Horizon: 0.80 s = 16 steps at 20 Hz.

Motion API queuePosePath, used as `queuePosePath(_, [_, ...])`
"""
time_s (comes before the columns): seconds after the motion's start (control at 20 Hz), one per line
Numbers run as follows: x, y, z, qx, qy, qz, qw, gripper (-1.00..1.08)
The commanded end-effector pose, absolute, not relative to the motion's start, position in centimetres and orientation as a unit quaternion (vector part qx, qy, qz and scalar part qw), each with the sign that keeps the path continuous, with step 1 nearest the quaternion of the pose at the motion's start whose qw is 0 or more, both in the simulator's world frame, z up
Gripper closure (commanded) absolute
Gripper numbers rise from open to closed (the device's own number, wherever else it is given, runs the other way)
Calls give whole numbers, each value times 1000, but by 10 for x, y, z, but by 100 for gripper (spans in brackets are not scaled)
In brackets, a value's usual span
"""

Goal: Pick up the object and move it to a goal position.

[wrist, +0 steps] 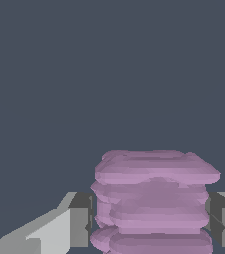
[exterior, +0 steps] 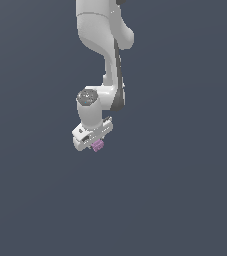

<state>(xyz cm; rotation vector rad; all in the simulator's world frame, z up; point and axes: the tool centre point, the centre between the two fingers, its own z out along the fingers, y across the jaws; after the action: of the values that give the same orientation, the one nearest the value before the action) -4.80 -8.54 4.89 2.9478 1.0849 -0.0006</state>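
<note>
- The object [wrist: 153,203] is pale purple-pink, with darker lines between its ridges.
- The gripper [exterior: 96,141] is white; its fingers [wrist: 79,225] have grey pads.
- The arm [exterior: 105,45] is white with a dark stripe.
- The background is plain dark blue-grey.

1. Simulator render, not a real room: flat, uniform dark slate-blue backdrop filling both views, with no furniture, walls or floor edge.
2. Smooth, untextured white arm [exterior: 102,60] with plain shading.
3. Blocky grey fingers [wrist: 79,221], faceted like computer models.
</note>
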Motion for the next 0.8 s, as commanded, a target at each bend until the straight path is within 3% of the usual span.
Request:
queuePosePath(0.0, [-46,-82,58,938,346,0,0,108])
queuePosePath(0.75, [-22,-31,182,938,346,0,0,108])
